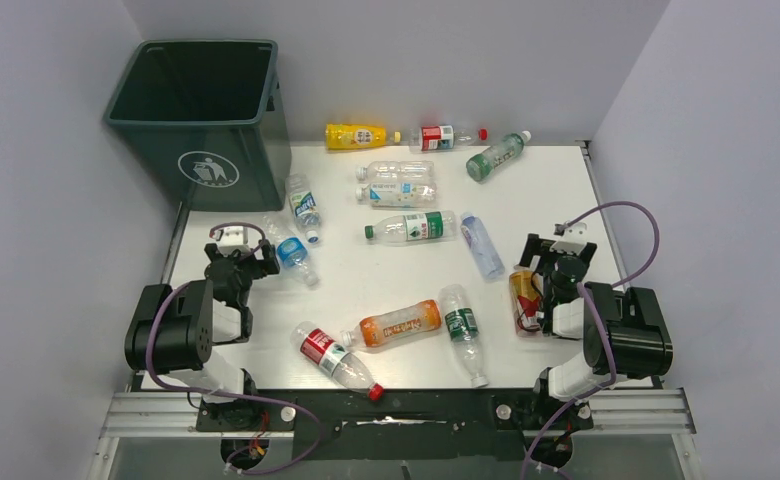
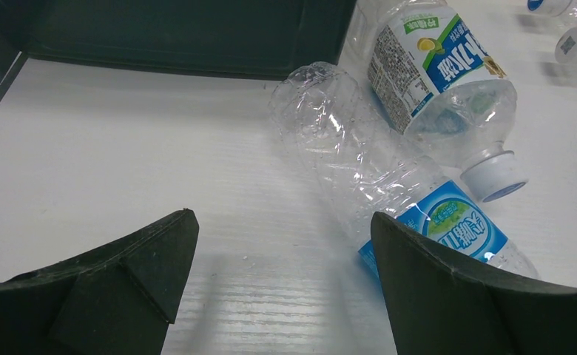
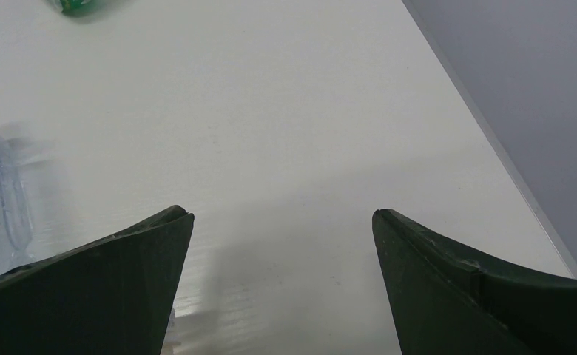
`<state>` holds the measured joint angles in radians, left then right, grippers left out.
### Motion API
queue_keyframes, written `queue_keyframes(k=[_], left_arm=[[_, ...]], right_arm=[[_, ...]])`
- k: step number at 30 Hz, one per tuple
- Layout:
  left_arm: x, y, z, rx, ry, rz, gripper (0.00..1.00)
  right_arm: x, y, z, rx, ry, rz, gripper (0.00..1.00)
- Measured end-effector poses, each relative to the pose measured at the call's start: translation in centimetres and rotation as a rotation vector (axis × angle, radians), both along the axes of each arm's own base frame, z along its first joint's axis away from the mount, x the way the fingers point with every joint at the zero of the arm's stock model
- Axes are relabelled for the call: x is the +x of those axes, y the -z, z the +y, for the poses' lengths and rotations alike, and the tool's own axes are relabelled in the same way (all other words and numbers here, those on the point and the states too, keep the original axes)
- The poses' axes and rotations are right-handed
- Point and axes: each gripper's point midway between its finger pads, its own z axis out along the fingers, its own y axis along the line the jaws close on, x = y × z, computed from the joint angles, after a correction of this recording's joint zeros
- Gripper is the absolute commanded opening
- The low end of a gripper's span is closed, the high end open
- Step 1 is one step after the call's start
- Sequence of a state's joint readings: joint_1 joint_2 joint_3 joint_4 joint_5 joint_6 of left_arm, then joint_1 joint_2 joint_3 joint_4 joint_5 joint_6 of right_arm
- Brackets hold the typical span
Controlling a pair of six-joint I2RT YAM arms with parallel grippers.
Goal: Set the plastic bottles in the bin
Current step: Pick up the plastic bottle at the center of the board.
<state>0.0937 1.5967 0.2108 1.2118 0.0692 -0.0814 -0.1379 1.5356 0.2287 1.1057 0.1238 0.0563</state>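
**Bin** (image 1: 201, 110): dark green, upright at the far left corner of the surface (image 1: 386, 280). No bottle shows inside it.

**Bottles:** all lying on their sides and scattered.
- Far edge: a yellow bottle (image 1: 356, 135), a red-labelled bottle (image 1: 446, 136) and a green bottle (image 1: 496, 155).
- Middle: several clear bottles.
- Near edge: an orange bottle (image 1: 398, 325) and others.
- Beside the bin: two blue-labelled bottles. The nearer one (image 2: 389, 192) is clear and dented, and the other (image 2: 433, 81) lies just beyond it.

**Left jaws:** spread wide and empty, low over the left side of the surface. The nearer blue-labelled bottle lies off to their right, its lower part against the right finger, not between them.

**Right jaws:** spread wide and empty, over bare surface near the right edge. A pale clear bottle (image 3: 1, 192) is just outside the left finger.

**Step in hand:** this looks like the approach to a pick, with nothing gripped yet.

**Next move:**
- The left arm probably has to shift right until the dented bottle's body sits between the jaws.
- It then has to lower, close across the body and carry the bottle up over the bin's rim.
- The thin plastic may buckle or roll under the squeeze.
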Motion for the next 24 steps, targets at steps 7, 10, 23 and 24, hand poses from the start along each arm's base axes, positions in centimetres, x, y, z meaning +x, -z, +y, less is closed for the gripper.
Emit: queue_keyframes(k=[7, 10, 23, 24], left_arm=[[0.5, -2.3, -0.4, 0.014, 0.014, -0.003, 0.88], [0.8, -3.9, -1.1, 0.022, 0.029, -0.025, 0.88], [3.7, -11.4, -9.9, 0.016, 0.219, -0.011, 0.88], [3.9, -12.5, -10.6, 0.016, 0.237, -0.007, 0.88]], right_arm=[[-0.1, -0.1, 0.6, -0.006, -0.040, 0.000, 0.98], [-0.2, -1.3, 0.8, -0.014, -0.049, -0.016, 0.98], [1.2, -15.8, 2.6, 0.020, -0.104, -0.193, 0.98], [1.6, -17.4, 2.7, 0.056, -0.099, -0.183, 0.98]])
